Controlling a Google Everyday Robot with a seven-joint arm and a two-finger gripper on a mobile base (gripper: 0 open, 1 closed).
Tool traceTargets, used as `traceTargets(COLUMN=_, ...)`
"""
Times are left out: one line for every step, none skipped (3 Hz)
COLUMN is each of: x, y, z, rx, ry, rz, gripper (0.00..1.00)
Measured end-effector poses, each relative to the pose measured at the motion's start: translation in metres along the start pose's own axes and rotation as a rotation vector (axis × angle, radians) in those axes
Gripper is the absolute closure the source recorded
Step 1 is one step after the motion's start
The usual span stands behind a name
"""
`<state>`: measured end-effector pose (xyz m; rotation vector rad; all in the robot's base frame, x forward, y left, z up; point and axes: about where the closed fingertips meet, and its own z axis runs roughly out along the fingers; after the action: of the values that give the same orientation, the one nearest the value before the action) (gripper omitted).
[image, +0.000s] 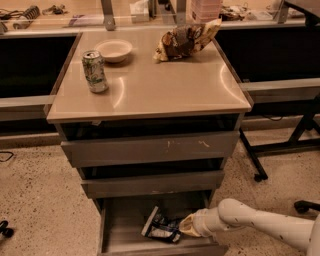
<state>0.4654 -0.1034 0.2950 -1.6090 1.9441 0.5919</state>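
Cream gripper (186, 226), grip unclear, touches snack bag (161, 228) in bottom drawer (111, 236) under two jutting drawers (150, 149).

The gripper (184, 226) sits low in the scene, at about five o'clock from the cabinet (150, 150), reaching into the pulled-out bottom drawer (117, 235). Its tip meets a dark packet (161, 228) lying at its nine o'clock on the drawer floor. The white arm (260, 225) runs off toward four o'clock. On the cabinet's tan top, a green can (95, 71) stands at nine o'clock, a pale bowl (114, 50) at eleven, and a crumpled brown bag (186, 39) at one.
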Motion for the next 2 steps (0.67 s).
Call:
traceTargets(x=0.017, y=-0.007, z=0.003, rx=0.036, ry=0.012, rz=-0.046, gripper=0.82)
traceTargets(x=0.027, y=-0.017, z=0.014, rx=0.048, ry=0.016, rz=-0.1, gripper=0.59)
